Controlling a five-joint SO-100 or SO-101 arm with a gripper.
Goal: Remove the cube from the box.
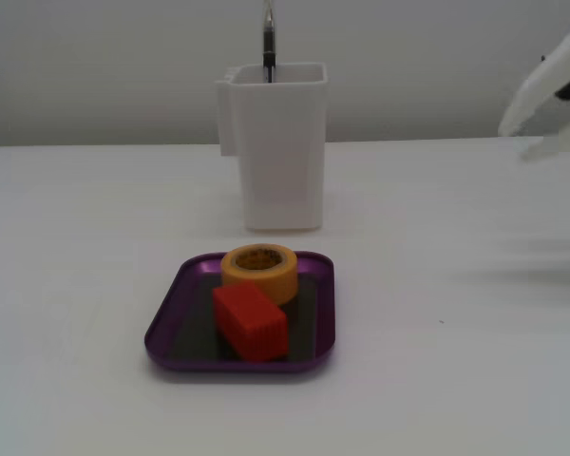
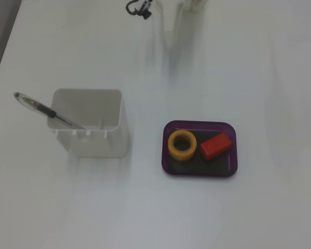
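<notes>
The red cube (image 1: 251, 319) lies in the purple box (image 1: 167, 323), in its front part, touching or nearly touching a yellow-orange tape roll (image 1: 259, 271) behind it. In the other fixed view the cube (image 2: 215, 146) is in the right half of the box (image 2: 199, 170), with the roll (image 2: 182, 144) to its left. My white gripper (image 1: 517, 139) is blurred at the far right edge, well away from the box and above the table. Only a small white part of the arm (image 2: 191, 4) shows at the top edge of the other view. I cannot tell how the jaws stand.
A tall white container (image 1: 277, 142) stands behind the box and holds a pen (image 1: 268, 33). In the other fixed view the container (image 2: 88, 124) is left of the box, with the pen (image 2: 44, 110) leaning out. A dark cable (image 2: 138, 7) lies at the top edge.
</notes>
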